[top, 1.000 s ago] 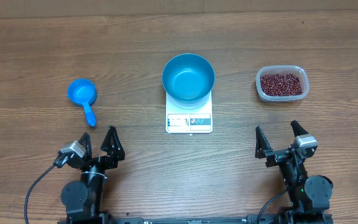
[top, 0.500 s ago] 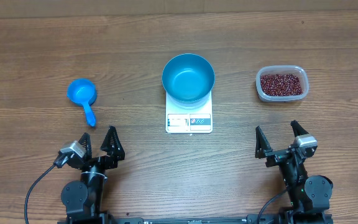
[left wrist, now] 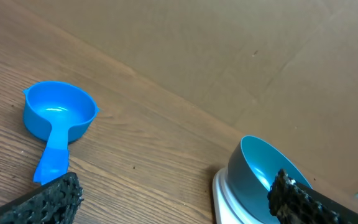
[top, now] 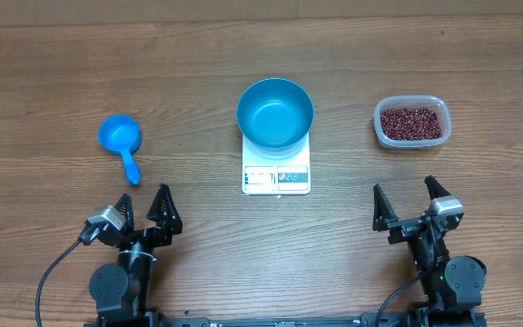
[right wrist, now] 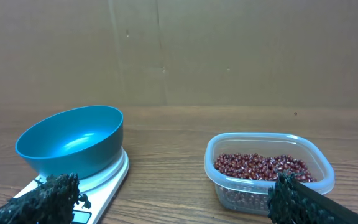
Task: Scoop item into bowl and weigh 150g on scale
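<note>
No legible text, brand or number in any view. Flat white square kitchen scale (top: 276,174), ahead of and between left gripper (top: 145,194) and right gripper (top: 403,188): front-strip markings too small to read.

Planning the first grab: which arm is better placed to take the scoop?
Left. The scoop lies just ahead of the open left end effector, handle pointing toward it; the right end effector sits beyond the scale, by the beans.
</note>
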